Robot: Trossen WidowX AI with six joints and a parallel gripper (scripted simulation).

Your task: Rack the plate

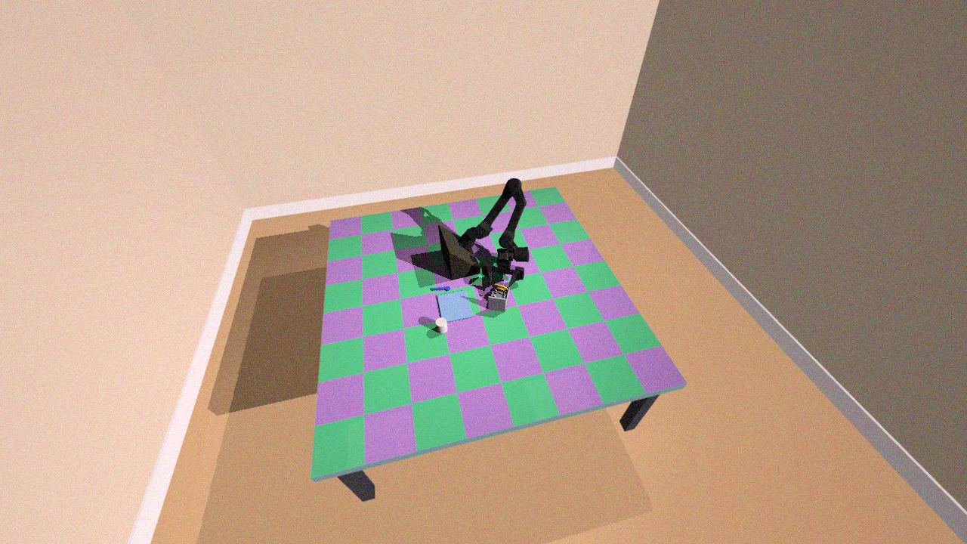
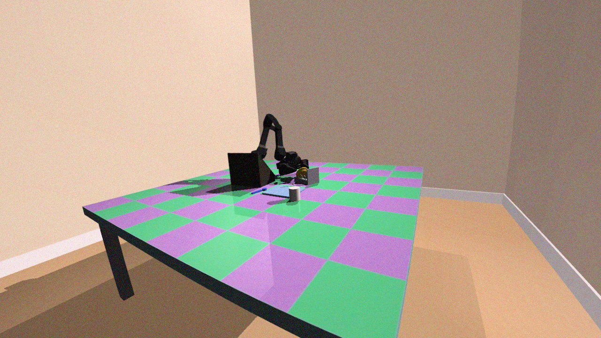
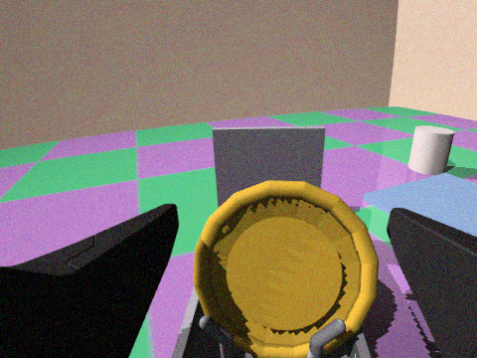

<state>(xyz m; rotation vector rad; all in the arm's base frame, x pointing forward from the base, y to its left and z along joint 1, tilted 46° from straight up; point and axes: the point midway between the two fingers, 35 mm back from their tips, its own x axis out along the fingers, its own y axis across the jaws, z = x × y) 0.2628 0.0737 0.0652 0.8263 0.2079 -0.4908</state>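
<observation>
Yellow, round-rimmed plate stands in the grey rack; the black hand's fingers are spread apart.

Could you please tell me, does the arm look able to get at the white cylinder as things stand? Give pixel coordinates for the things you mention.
Probably yes: the pincer [image 3: 282, 218] is open and free of the plate [image 3: 284, 273], and the white cylinder [image 1: 441, 325] [image 2: 294, 193] [image 3: 430, 150] stands uncovered beyond the blue mat [image 1: 455, 306] [image 2: 278, 191] [image 3: 432, 201]. It should first back off the plate.
</observation>
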